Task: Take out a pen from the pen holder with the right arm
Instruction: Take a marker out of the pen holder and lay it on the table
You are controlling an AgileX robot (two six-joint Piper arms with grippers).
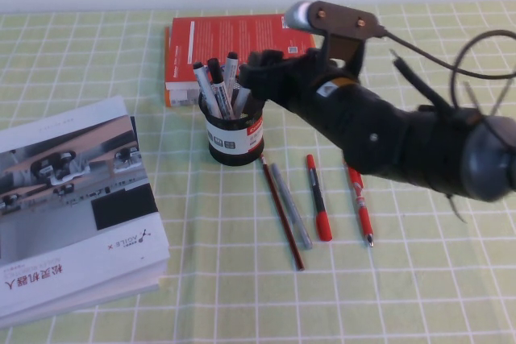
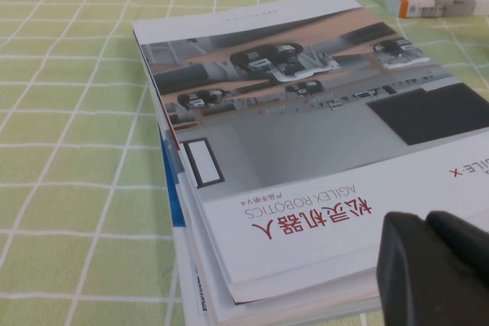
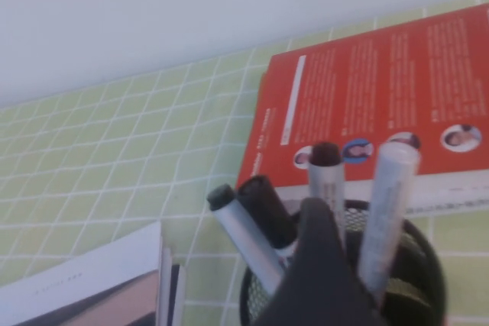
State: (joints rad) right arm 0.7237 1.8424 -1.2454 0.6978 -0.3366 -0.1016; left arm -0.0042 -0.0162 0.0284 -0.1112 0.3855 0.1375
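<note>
A black mesh pen holder [image 1: 235,136] stands mid-table with several grey markers [image 1: 216,80] upright in it. My right gripper [image 1: 253,72] hangs just above the holder's rim on its right side, among the marker tops, and stands open. In the right wrist view one dark finger [image 3: 319,253] reaches down into the pen holder [image 3: 416,265], and a grey marker [image 3: 388,208] stands right beside it. Nothing is gripped. My left gripper [image 2: 426,224] is shut and empty, in front of the booklet stack [image 2: 306,135].
A red book [image 1: 234,44] lies just behind the holder. In front of it on the green checked cloth lie a brown pencil [image 1: 282,213], a grey pen [image 1: 291,205], a red marker [image 1: 318,199] and a red pen [image 1: 360,204]. The booklet stack [image 1: 72,215] fills the left side.
</note>
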